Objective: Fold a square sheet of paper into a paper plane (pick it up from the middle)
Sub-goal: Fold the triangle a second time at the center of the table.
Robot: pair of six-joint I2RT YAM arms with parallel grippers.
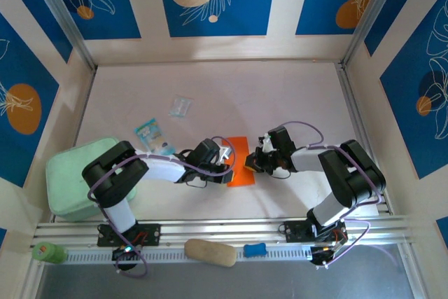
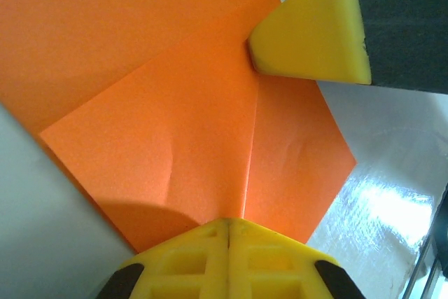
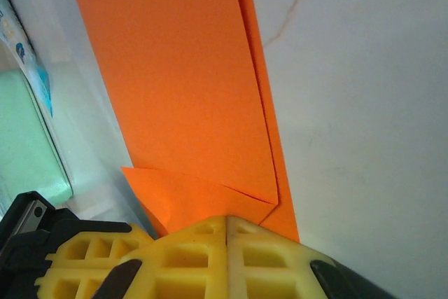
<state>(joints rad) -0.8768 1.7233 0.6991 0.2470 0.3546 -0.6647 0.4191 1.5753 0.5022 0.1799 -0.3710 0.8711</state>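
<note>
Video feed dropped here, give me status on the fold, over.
Both shut: left gripper, right gripper, tips at the orange paper. Paper partly folded, on table. Nothing blocking; packet and wrapper off left.

The orange paper [image 2: 175, 103] is matt, the table [image 2: 392, 201] glossy

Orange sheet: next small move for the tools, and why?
Probably slide the shut left tool forward along the flap seam to crease it. The orange sheet lies part-folded; the seam runs from the left tool's tip to the shut right tool, which seems to pin it.
</note>
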